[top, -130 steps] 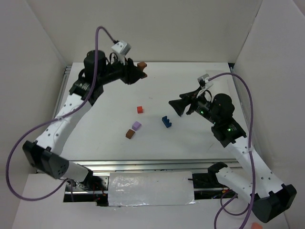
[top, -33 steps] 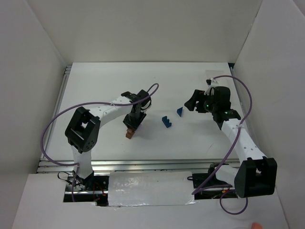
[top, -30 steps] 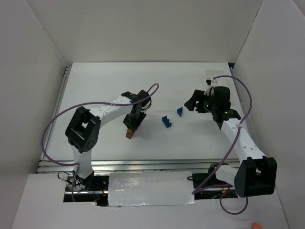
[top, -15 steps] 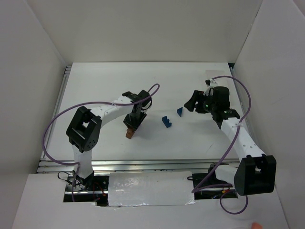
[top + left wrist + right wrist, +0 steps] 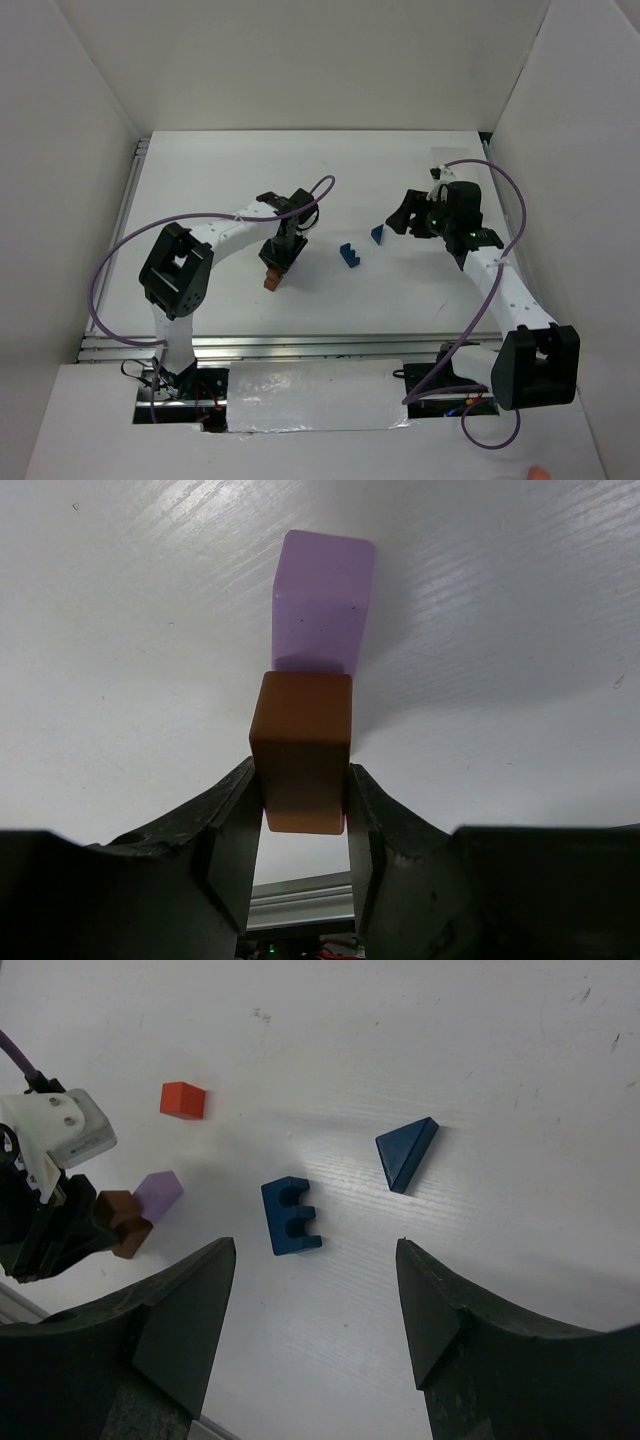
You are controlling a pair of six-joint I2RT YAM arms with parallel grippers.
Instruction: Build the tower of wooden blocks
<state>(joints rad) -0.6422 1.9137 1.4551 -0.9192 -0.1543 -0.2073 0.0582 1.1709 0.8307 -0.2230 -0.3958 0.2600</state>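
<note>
Gripping brown block (image 5: 300, 750) between left fingers (image 5: 228, 825), over another brown block beside purple block (image 5: 322, 605) lying on counter (image 5: 500, 600). Holding right fingers (image 5: 185, 1310) spread wide and empty above counter, near blue notched block (image 5: 291, 1216) and blue wedge (image 5: 407, 1150), with red cube (image 5: 183, 1099) farther off.

White arms (image 5: 228, 232); blk joints (image 5: 178, 272); purple cables (image 5: 93, 300)

From above, the left hand (image 5: 279, 256) covers the small pale purple wooden block (image 5: 322, 605), and the left arm (image 5: 230, 228) covers the small red wooden cube (image 5: 183, 1099). In the left wrist view, that hand's fingers (image 5: 232, 830) hide the brown-orange wooden block's (image 5: 302, 750) lower sides. The top view's bottom edge cuts off a small orange object (image 5: 538, 472).
</note>
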